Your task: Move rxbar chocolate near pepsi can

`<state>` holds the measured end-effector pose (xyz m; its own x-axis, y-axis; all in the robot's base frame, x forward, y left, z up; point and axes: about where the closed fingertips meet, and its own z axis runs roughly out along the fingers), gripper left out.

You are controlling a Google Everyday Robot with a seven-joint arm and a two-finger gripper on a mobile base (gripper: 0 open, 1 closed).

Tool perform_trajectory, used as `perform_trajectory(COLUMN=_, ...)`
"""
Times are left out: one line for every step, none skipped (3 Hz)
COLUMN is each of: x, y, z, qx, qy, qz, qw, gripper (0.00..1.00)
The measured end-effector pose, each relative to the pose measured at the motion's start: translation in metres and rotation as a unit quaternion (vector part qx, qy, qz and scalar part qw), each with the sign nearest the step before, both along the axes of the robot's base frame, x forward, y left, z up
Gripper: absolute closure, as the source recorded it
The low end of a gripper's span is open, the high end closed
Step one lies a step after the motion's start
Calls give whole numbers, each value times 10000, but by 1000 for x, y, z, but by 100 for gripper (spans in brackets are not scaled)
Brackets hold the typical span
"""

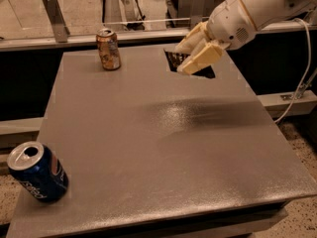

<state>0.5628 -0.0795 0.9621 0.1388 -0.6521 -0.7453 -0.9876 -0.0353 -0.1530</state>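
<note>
The rxbar chocolate (174,60) is a thin black wrapper with white lettering, held in the air above the far part of the grey table (163,148). My gripper (193,53) is shut on it, its cream fingers (200,58) clamped over the bar's middle, most of which is hidden. The white arm comes in from the top right. The pepsi can (37,171), dark blue with a silver top, stands upright at the table's front left corner, far from the gripper.
A brown-gold can (108,49) stands upright at the far left of the table. A metal rail and glass panel run behind the table. A white cable (302,90) hangs at the right. Speckled floor shows at the front corners.
</note>
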Motion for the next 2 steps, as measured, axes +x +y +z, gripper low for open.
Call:
perform_trajectory(x=-9, y=21, z=-5, qx=43, qy=66, qz=295, qw=9995, gripper=100)
perform_trajectory(x=-35, y=70, z=-8, qx=162, qy=52, qz=821, qw=9965, gripper=100)
